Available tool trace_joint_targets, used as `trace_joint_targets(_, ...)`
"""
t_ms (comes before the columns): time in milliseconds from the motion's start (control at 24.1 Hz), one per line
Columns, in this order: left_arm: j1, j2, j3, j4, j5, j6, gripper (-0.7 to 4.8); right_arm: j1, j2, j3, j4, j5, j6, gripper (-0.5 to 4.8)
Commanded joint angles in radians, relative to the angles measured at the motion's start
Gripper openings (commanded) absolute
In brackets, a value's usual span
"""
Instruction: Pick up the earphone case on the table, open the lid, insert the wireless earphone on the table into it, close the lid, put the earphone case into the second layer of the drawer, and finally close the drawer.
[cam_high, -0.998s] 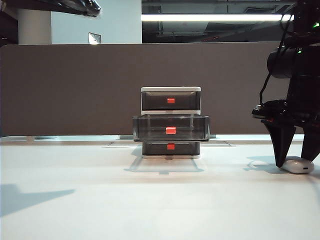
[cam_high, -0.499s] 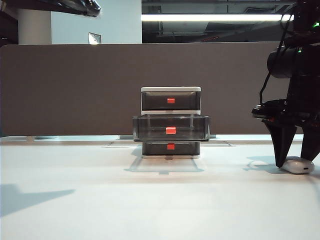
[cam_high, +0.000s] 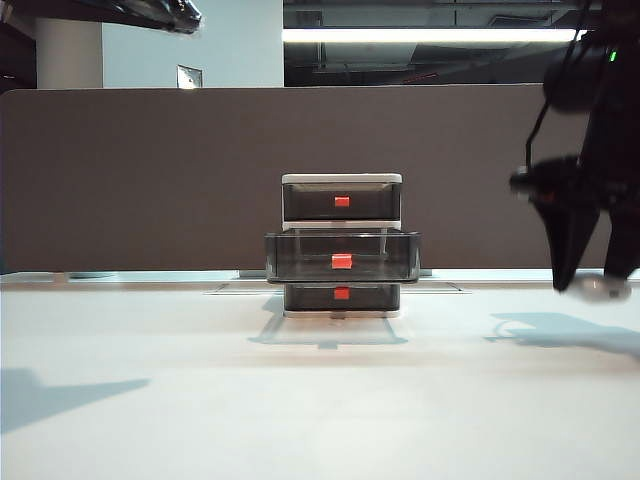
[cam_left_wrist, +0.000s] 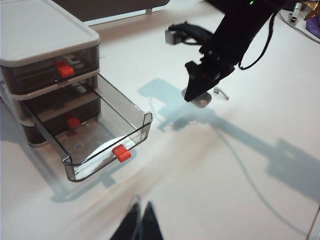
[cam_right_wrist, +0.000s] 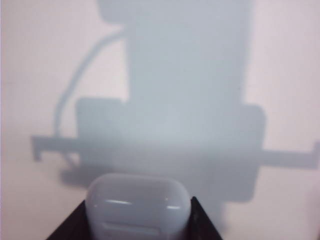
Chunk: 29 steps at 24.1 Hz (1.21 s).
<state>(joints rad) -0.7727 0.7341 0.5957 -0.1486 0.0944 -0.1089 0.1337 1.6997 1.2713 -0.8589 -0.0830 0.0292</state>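
Note:
The white earphone case (cam_right_wrist: 137, 205) sits between the two black fingers of my right gripper (cam_right_wrist: 137, 222), which is shut on it. In the exterior view the right gripper (cam_high: 594, 282) holds the earphone case (cam_high: 603, 288) clear above the table (cam_high: 300, 400) at the far right. A wireless earphone (cam_left_wrist: 221, 93) lies on the table just beside that gripper (cam_left_wrist: 196, 96). The drawer (cam_high: 341, 245) stands mid-table with its second layer (cam_left_wrist: 107, 132) pulled out and its red-orange tab (cam_left_wrist: 121, 153) facing front. My left gripper (cam_left_wrist: 141, 209) is shut and empty, hovering in front of the drawer.
A grey partition (cam_high: 150, 180) runs behind the table. The top drawer (cam_high: 341, 200) and bottom drawer (cam_high: 341, 295) are pushed in. The right arm's shadow (cam_high: 560, 330) falls on the tabletop, and some clutter (cam_left_wrist: 300, 10) lies at the table's far corner.
The right gripper has risen with the earphone case, lifting it off the table. The left gripper and the drawer have not moved.

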Motion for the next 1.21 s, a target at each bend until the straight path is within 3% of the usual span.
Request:
trace_joint_targets(42,-0.001,-0.001,0.002,0.016,0.003,-0.004,-0.06,0.005,-0.077,0.005,-0.005,-0.002,0.002,1.44)
trace_joint_targets(416,-0.001,-0.001,0.001,0.016,0.003,-0.037,-0.06,0.06,-0.33,0.005,0.046,-0.008,0.024,1.44)
trace_joint_targets(707,-0.001,0.013,0.001,0.015,0.003,-0.048,-0.06,0.238,-0.455,0.005,0.15,-0.024,0.079,1.44)
trace_joint_targets(914,-0.002,0.108,-0.034,0.1,0.003,-0.117,-0.06,0.427,-0.456,-0.031,0.27,0.027,0.13,1.44)
trace_joint_targets(1205,-0.002,0.15,-0.036,0.142,0.003,-0.116,-0.05,0.529,-0.456,-0.149,0.444,0.039,0.172,1.44)
